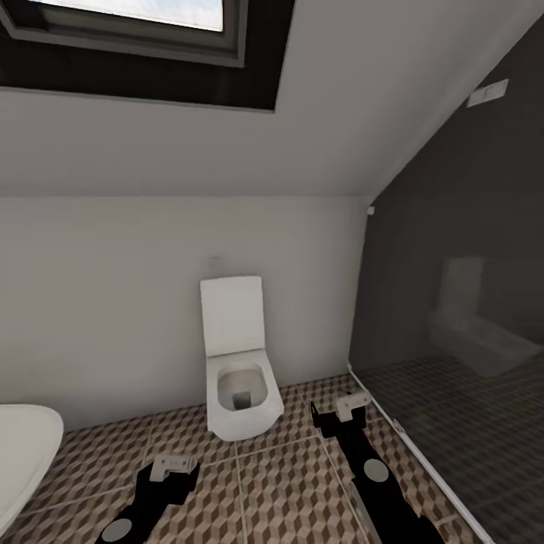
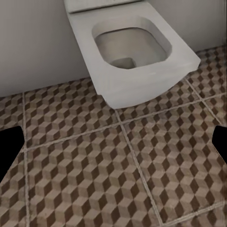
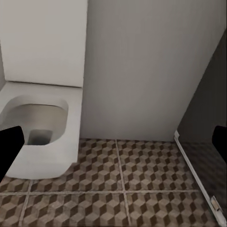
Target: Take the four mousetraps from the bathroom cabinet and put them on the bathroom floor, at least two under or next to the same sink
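Observation:
The bathroom floor point(image 1: 279, 491) of brown, beige and white cube-pattern tiles spreads out below me. Low over the tiles, my left gripper point(image 1: 170, 474) stands open and holds nothing. Its dark fingertips point(image 2: 9, 146) sit far apart in the left wrist view, over bare floor point(image 2: 94, 170). To the right of the toilet, my right gripper point(image 1: 340, 415) is also open and holds nothing, with its fingertips point(image 3: 9, 146) spread wide. The mousetraps and the cabinet are out of view.
A white toilet point(image 1: 238, 378) with its lid up stands against the pale back wall, straight ahead between the two arms. The rim of a white sink point(image 1: 23, 446) curves in at lower left. A dark glass partition point(image 1: 453, 340) on a white floor rail closes off the right.

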